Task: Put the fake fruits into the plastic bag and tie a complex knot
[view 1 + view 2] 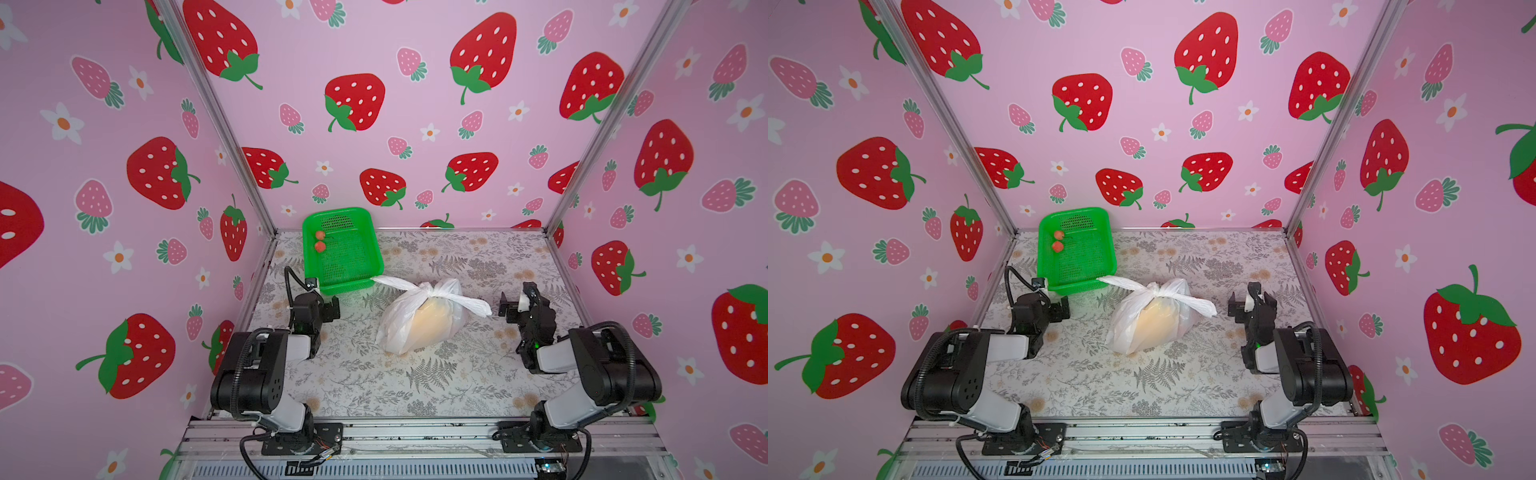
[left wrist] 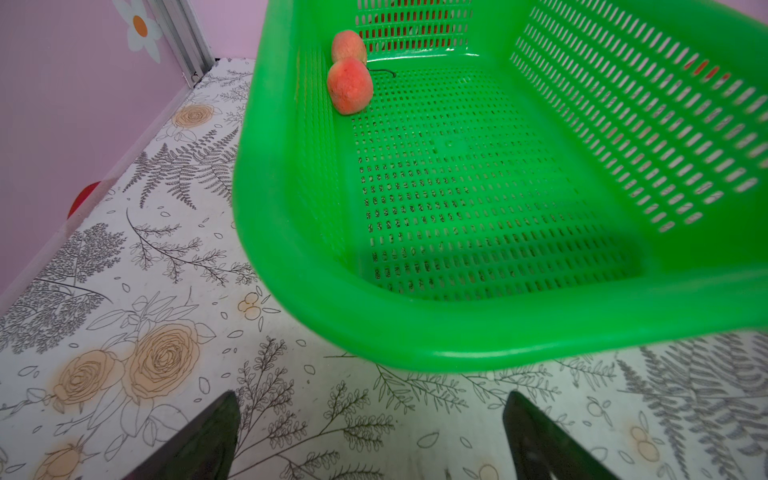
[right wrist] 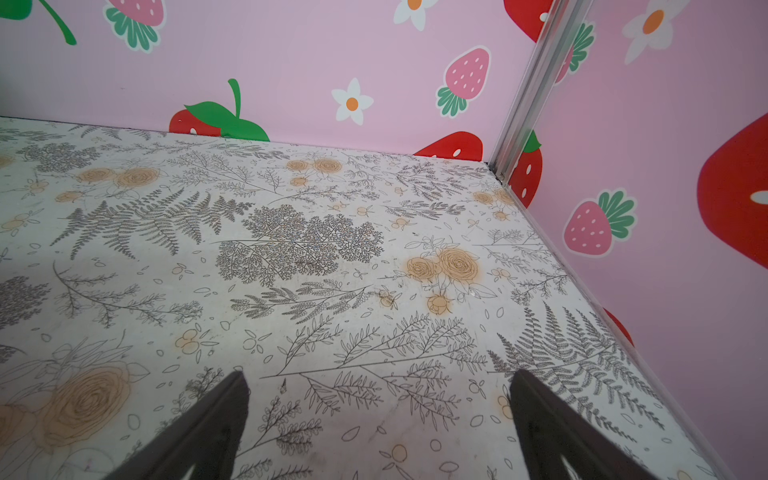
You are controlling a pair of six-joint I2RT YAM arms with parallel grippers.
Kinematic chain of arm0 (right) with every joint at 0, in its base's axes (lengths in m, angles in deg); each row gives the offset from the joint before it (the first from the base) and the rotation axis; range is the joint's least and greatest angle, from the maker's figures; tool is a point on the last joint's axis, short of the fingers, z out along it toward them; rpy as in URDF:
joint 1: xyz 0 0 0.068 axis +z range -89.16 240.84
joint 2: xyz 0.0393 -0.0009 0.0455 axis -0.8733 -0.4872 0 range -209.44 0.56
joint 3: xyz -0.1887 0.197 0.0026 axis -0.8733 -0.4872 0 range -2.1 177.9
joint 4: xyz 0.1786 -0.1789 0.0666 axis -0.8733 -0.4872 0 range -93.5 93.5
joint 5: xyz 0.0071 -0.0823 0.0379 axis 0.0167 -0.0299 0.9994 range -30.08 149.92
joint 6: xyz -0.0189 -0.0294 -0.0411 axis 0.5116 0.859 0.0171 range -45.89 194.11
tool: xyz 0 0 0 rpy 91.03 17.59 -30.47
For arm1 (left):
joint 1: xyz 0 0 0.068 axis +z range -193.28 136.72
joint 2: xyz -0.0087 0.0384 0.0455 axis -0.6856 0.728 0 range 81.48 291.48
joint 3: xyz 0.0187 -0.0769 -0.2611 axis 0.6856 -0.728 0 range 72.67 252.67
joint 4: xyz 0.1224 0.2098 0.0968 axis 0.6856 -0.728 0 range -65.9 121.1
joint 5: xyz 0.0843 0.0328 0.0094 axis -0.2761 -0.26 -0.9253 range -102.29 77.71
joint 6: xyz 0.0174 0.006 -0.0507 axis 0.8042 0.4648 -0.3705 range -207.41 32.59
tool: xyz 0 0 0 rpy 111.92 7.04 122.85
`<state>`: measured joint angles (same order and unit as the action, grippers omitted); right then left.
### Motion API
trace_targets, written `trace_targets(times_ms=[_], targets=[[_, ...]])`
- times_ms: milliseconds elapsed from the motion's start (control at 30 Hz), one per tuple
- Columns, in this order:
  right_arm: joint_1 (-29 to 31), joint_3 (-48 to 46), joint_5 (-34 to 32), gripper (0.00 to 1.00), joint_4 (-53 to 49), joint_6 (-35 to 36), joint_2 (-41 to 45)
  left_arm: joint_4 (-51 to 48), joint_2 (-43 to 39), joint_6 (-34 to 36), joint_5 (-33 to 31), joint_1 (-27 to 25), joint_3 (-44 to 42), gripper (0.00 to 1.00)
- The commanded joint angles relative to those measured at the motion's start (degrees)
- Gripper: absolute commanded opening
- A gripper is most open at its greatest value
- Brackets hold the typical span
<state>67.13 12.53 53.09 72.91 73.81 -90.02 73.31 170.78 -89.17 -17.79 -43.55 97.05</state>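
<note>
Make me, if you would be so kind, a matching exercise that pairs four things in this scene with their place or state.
Things:
1. plastic bag
2. small red fruits
3. green basket
4. right gripper

Places or states:
a. at the back left of the table
b. open, holding nothing
c. tied shut, mid-table
d. lying in the basket

Pairs: 1-c, 2-d, 3-a, 4-b

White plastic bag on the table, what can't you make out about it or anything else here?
- White translucent plastic bag, both top views: film blurs contents to a yellowish mass; which fruits, unclear.
- Twisted white knot, top views: too small to read its turns; absent from wrist views.
- Far small red fruit, left wrist view: partly hidden by the nearer red fruit.
</note>
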Motion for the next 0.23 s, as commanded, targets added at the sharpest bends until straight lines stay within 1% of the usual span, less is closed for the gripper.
trace_targets(times_ms=[0,200], targets=[[0.4,0.8,-0.6,1.0,2.1,0.1,0.3,1.5,-0.2,-0.4,0.3,0.0,2.1,0.99],[0.4,0.8,-0.6,1.0,2.0,0.1,0.4,1.9,-0.5,-0.4,0.3,0.0,1.6,0.99]])
